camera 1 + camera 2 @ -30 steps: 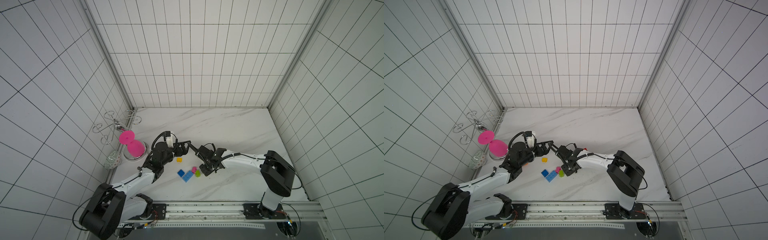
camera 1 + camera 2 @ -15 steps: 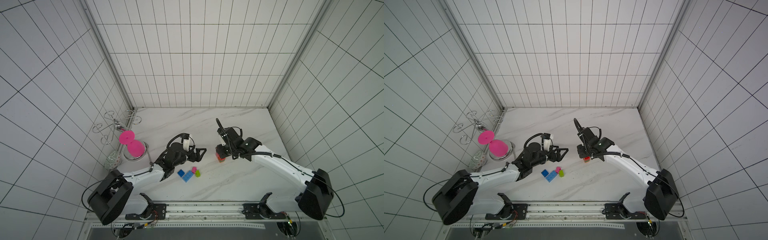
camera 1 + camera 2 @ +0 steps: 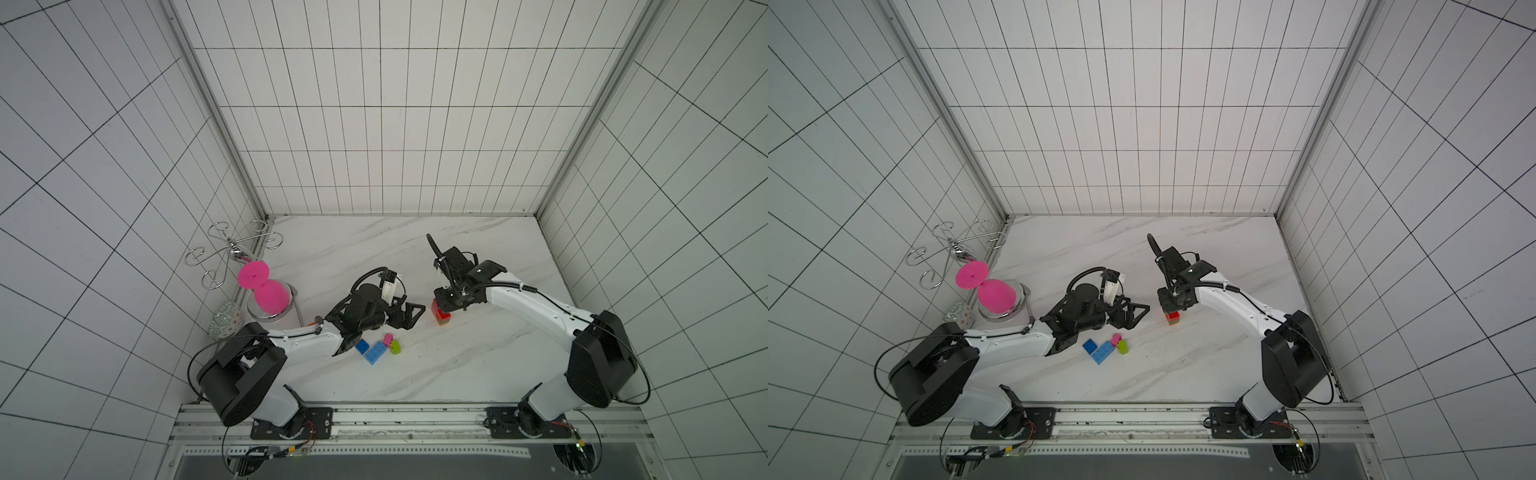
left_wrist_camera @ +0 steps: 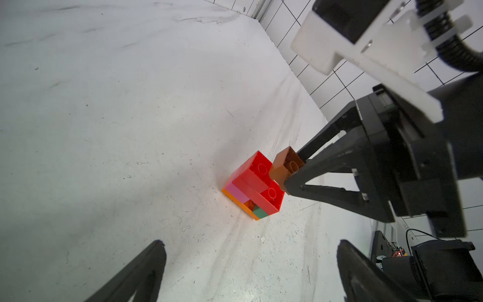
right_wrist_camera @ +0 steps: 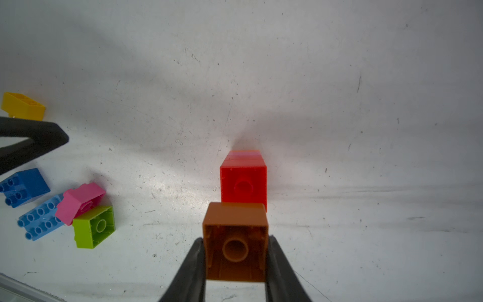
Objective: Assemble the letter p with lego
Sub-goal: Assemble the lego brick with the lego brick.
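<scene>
The lego not yet used, a blue brick point(image 3: 361, 345), a light blue brick point(image 3: 375, 354), a pink brick, a lime brick and a yellow brick, lies at about 8 o'clock from the middle of the surface point(image 3: 415, 257), just as it lay a second ago. Next to it, at its 1 o'clock, your left pincer point(image 3: 410, 318) hangs with its jaws spread wide and nothing between them. It has drawn out toward the middle, clear of the crowding over that pile. Further right stands the part-built stack point(image 3: 441, 315), with a red brick point(image 4: 257, 180) over pink, green and orange. Here is the real change: your right pincer point(image 4: 294, 170) has swung away from the pile and now sits at the stack's 12 o'clock, clamped narrowly on a brown brick point(image 5: 235, 243) held just beside the red one. You cannot tell whether the two touch. I judge the pick is done and joining is the step in hand, so square the brown brick up before you press.
</scene>
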Robot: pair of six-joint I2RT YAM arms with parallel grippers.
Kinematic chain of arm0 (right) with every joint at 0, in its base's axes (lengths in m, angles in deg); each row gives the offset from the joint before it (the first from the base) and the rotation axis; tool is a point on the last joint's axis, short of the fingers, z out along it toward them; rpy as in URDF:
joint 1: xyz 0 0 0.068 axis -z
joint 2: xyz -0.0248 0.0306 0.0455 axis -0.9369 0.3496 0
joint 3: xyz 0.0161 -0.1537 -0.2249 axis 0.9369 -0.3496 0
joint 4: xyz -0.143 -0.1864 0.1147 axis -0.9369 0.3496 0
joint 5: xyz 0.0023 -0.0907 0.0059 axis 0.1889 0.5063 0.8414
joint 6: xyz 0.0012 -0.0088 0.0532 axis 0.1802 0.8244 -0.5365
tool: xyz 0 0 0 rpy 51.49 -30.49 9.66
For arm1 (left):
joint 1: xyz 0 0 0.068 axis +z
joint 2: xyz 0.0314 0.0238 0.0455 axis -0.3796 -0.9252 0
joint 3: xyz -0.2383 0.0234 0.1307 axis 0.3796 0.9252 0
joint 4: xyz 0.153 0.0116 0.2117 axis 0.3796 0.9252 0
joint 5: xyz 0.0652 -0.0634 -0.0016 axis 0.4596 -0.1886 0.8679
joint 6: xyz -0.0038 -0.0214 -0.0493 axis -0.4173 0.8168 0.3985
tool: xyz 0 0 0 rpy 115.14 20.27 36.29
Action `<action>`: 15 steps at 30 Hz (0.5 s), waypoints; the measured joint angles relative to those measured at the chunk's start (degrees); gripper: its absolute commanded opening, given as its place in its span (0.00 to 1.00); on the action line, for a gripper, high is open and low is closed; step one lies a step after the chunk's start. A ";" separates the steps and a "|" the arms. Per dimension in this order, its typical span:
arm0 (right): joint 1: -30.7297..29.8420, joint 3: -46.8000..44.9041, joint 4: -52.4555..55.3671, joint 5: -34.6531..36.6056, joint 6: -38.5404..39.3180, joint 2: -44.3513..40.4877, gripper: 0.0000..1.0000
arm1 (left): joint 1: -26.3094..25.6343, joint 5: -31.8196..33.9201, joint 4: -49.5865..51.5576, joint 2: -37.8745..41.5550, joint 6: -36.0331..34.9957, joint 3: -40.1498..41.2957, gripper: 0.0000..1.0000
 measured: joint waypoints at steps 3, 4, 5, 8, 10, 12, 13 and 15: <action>0.00 1.09 0.26 0.04 0.39 0.83 0.14 | 0.28 0.02 0.02 0.00 -0.02 0.00 0.97; 0.00 1.36 0.31 0.04 0.50 1.18 0.14 | 0.31 0.04 0.02 0.02 -0.02 0.00 0.97; 0.02 1.49 0.28 0.07 0.61 1.53 0.14 | 0.37 0.07 0.02 0.04 -0.02 0.00 0.97; 0.07 1.79 0.42 0.09 0.90 2.99 0.14 | 0.57 0.07 0.07 0.33 -0.04 0.00 0.97; 0.11 2.10 0.55 0.11 1.07 4.20 0.14 | 0.61 0.09 0.07 0.50 -0.04 0.00 0.97; 0.09 2.64 0.48 0.31 1.27 4.70 0.14 | 0.66 0.09 0.07 0.63 -0.07 0.00 0.97; 0.09 2.75 0.52 0.35 1.36 4.87 0.14 | 0.68 0.09 0.09 0.66 -0.07 0.00 0.97; 0.09 2.95 0.55 0.48 1.46 5.05 0.14 | 0.72 0.11 0.15 0.74 -0.09 0.00 0.97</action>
